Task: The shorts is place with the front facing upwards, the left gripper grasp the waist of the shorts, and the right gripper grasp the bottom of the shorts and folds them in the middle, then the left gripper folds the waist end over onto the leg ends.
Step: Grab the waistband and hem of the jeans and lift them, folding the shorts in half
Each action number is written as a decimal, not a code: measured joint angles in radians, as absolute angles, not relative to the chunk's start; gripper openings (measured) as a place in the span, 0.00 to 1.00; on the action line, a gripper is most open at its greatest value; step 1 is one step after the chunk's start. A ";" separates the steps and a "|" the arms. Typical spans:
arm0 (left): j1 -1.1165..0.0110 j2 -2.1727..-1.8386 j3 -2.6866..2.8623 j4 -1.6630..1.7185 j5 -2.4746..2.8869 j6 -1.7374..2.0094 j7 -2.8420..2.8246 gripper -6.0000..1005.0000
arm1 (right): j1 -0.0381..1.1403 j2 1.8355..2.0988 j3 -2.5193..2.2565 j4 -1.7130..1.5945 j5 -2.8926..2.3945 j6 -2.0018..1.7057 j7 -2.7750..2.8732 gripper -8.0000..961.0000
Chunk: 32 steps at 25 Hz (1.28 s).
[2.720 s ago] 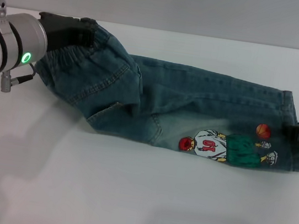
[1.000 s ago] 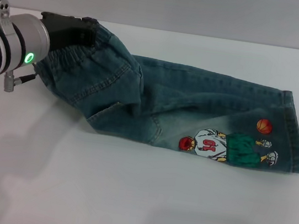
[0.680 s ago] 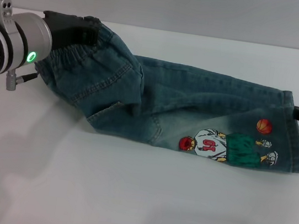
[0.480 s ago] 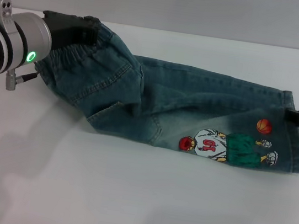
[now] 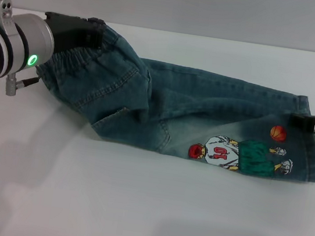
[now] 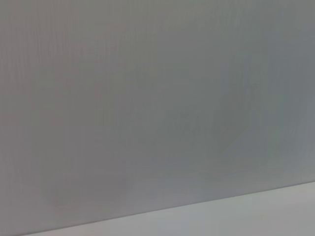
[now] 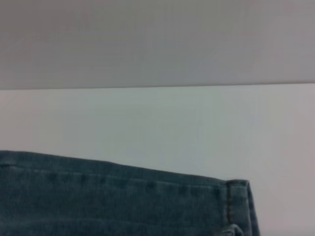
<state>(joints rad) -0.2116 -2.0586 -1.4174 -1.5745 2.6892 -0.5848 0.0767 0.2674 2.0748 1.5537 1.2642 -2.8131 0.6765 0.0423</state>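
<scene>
The blue-green denim shorts [image 5: 205, 116] lie folded lengthwise on the white table [image 5: 133, 208], with the cartoon print [image 5: 231, 155] and orange basketball [image 5: 278, 134] facing up. My left gripper [image 5: 86, 32], a black claw on the green-lit arm, is shut on the ruffled waist of the shorts [image 5: 75, 56] at the far left and holds it well above the table. My right gripper [image 5: 305, 122] reaches in from the right edge, its black tip over the bottom of the shorts [image 5: 309, 145]. The right wrist view shows a stitched denim edge [image 7: 147, 184] and its corner [image 7: 238, 196].
A grey wall [image 5: 191, 5] runs along the table's far edge. Bare white table lies in front of the shorts and behind them. The left wrist view shows only the wall [image 6: 157, 98] and a strip of table [image 6: 246, 216].
My right gripper drew off to the right of the leg hems, then slid back left, and its tip now lies over the hem. The left gripper and waist have hardly moved.
</scene>
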 joint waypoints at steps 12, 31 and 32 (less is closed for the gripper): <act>-0.212 -2.059 -1.410 -1.583 2.689 -0.586 0.077 0.05 | 0.284 2.074 1.548 1.230 -2.801 0.667 0.039 0.68; -0.210 -2.055 -1.408 -1.586 2.689 -0.588 0.083 0.06 | 0.288 2.072 1.532 1.225 -2.795 0.682 0.036 0.51; -0.210 -2.055 -1.408 -1.586 2.689 -0.588 0.083 0.06 | 0.288 2.072 1.532 1.225 -2.795 0.684 0.036 0.47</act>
